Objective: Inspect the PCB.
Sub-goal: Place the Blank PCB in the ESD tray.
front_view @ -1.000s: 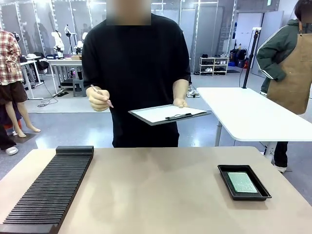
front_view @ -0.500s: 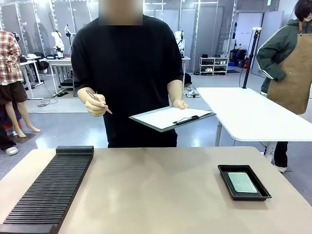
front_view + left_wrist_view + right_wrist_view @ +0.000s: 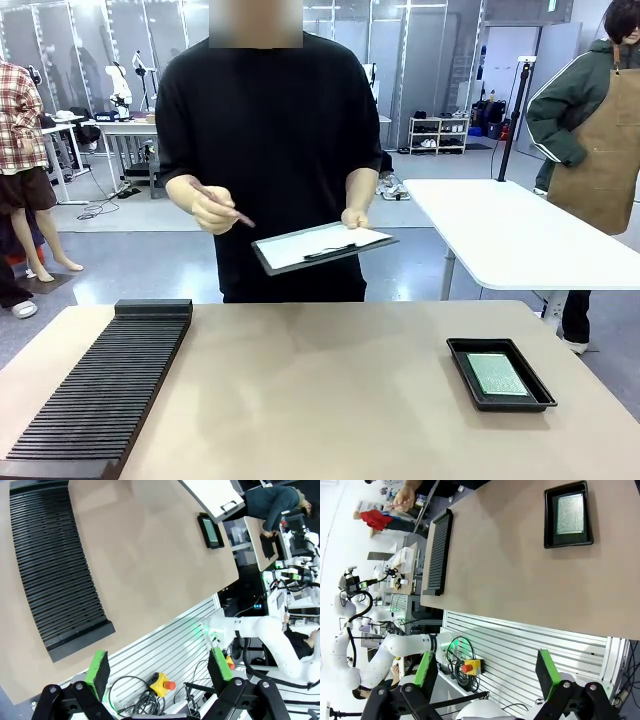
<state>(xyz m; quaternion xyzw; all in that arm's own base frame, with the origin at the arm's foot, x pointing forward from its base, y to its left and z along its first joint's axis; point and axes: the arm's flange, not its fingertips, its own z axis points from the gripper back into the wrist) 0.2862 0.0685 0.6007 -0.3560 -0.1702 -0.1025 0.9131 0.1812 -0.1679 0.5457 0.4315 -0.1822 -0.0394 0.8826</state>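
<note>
Your PCB lies flat inside the black tray, which sits on the tan surface toward the robot's right, near that side's edge. From the right wrist camera you see the same board, green with a pale speckled face, filling most of the tray's floor and parallel to its walls. In the left wrist camera the tray is small and far off, close to the surface's far corner.

Your left end effector hangs back off the near edge of the surface, above the slotted aluminium frame, with its green pads spread wide and nothing between them. Your right end effector is likewise released (fingers far apart, empty), also back over the frame and well apart from the tray.

On the robot's left side of the surface you have a long black ribbed rack running from the near edge away toward the person. The middle of the surface between rack and tray is bare.

Across from you a person in a black top stands at the far side, holding a dark clipboard with white paper in one hand and a pen in the other hand, both raised above the surface and touching nothing on it.
</note>
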